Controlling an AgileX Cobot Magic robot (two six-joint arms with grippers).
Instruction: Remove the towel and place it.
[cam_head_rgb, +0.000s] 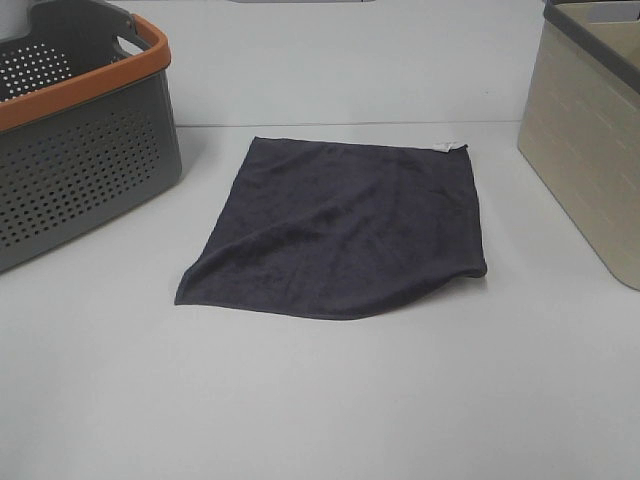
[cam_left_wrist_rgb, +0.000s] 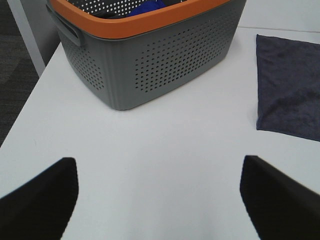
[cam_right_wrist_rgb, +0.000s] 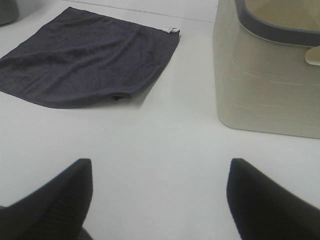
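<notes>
The left fingers (cam_left_wrist_rgb: 42, 200) and right fingers (cam_right_wrist_rgb: 47, 200) were held wide apart, empty, above bare tabletop (cam_head_rgb: 320, 400). The towel (cam_head_rgb: 340, 230) lay flat mid-tabletop, between the grey basket (cam_head_rgb: 80, 170) at left and the beige bin (cam_head_rgb: 585, 150) at right. It was judged soft, light and limp; a pinch at the slightly lifted near-right corner was favoured.

grey basket (cam_left_wrist_rgb: 165, 65), towel (cam_left_wrist_rgb: 289, 87) beside, fingers (cam_left_wrist_rgb: 37, 200) apart
</notes>
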